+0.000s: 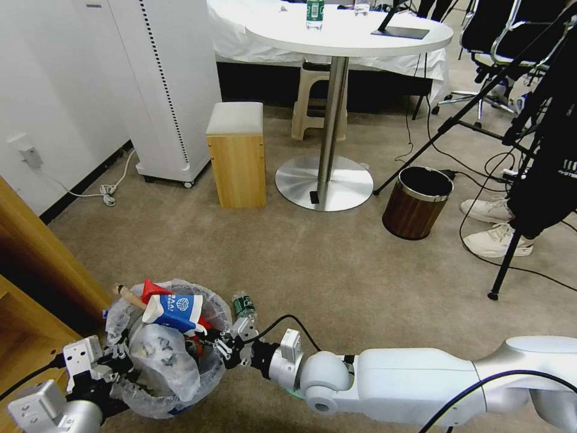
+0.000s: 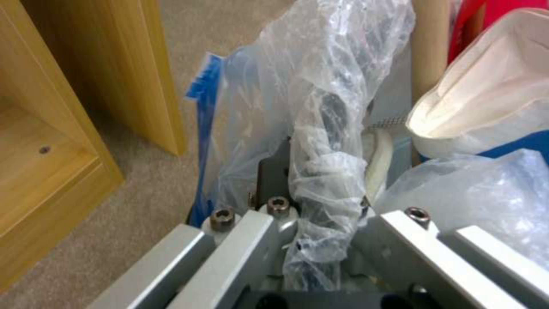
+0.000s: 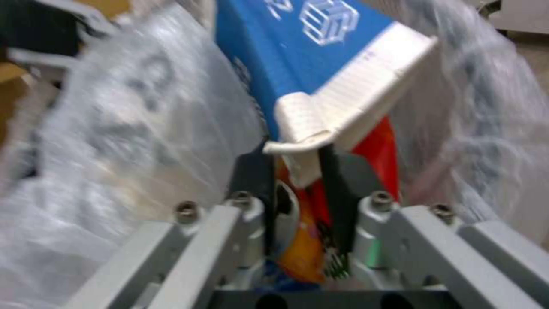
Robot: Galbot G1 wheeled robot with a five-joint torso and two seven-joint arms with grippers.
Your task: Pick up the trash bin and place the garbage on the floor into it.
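A: Looking at the trash bin (image 1: 162, 391) first: it sits low at the robot's left front on the beige floor (image 1: 312, 264), just beside a wooden cabinet (image 1: 36, 282), heaped past its rim. I'd judge it light but top-heavy, and the bag liner (image 2: 320, 141) is thin and slick.

B: Where is it held?

A: At the rim. The left gripper (image 1: 111, 367) is closed on the rim with bunched liner between its jaws. A hard edge under the plastic is the sound place to grip; film alone would likely slide or tear.

B: And the right gripper (image 1: 225, 347)?

A: Over the bin's far side, jaws opening to let go of the edge of a blue-and-white paper cup (image 1: 174, 310), above an orange wrapper. Wrapper and cup both look soft and crushable, needing little force.

B: Anything loose?

A: A small bottle (image 1: 243, 305) lies just outside the rim. A wooden stick (image 1: 129, 296) and a red wrapper (image 1: 153, 290) poke up and could tip out.

B: Beyond that?

A: A brown wood-grain bin (image 1: 416, 202) stands well apart.
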